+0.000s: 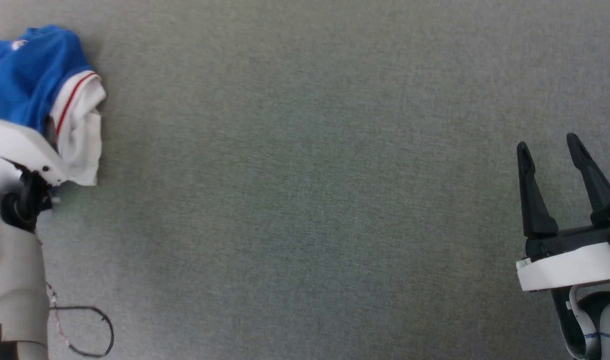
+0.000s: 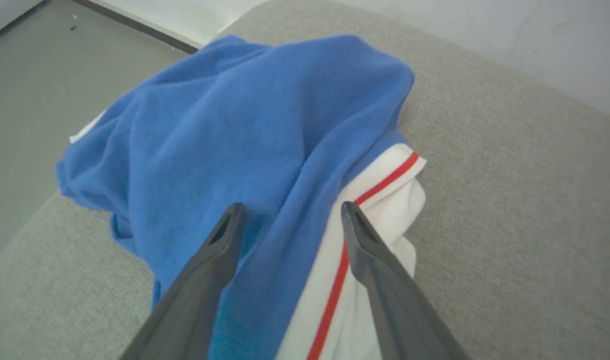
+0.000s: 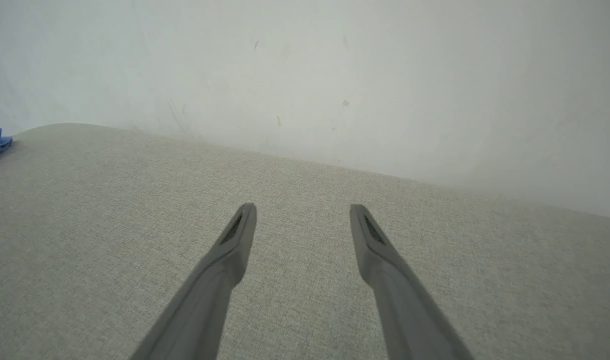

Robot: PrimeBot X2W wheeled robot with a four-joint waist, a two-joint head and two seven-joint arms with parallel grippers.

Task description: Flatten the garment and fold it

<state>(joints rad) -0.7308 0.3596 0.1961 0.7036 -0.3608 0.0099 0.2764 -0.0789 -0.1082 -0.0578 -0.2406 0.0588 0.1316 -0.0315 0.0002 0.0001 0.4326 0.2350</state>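
The shirt (image 2: 245, 130) lies crumpled in a heap at a rounded corner of the grey cloth-covered table (image 1: 305, 200), close to the table's edge. It is bright blue, with a white sleeve band carrying a thin red stripe. It looks light, soft and limp, so it would likely sag and drag rather than hold any shape. A hem or the striped sleeve band should give a firmer hold than the loose blue bulk. The left pincer (image 2: 291, 212) is open above the heap at that corner, straddling the seam between blue and white; whether it touches the cloth cannot be told. The right pincer (image 1: 547, 142) is open and empty over bare table, well away from that corner.
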